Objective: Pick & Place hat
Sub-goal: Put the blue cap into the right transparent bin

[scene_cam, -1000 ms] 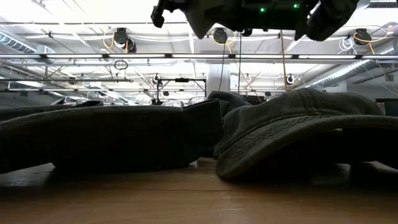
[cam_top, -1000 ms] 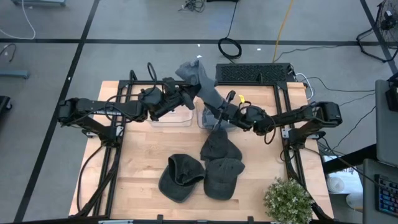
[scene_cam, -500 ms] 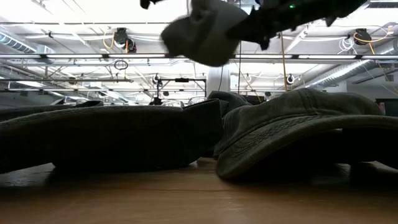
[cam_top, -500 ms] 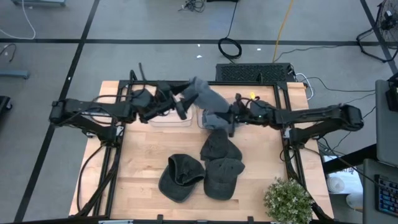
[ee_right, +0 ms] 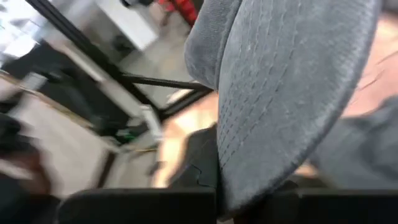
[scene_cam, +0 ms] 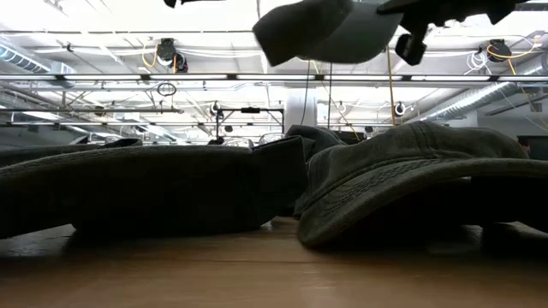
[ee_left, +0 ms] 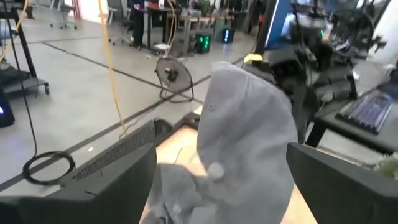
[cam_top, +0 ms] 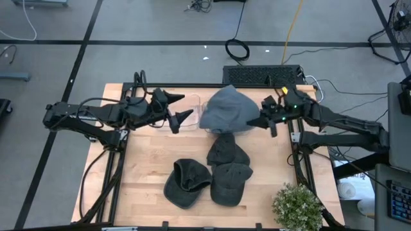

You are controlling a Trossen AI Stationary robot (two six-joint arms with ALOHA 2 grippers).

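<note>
Hats (cam_top: 212, 176) lie in front of the grey hat (cam_top: 228, 110) near a plant (cam_top: 297, 206).

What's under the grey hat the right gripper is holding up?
Under the grey hat, hanging from the shut right gripper, sits a clear bin, partly covered. Whether the bin holds anything is hidden. The dark hats lie nearer on the table. The left gripper is open, apart.

A potted plant (cam_top: 298, 205) occupies the table's (cam_top: 144, 173) corner.
</note>
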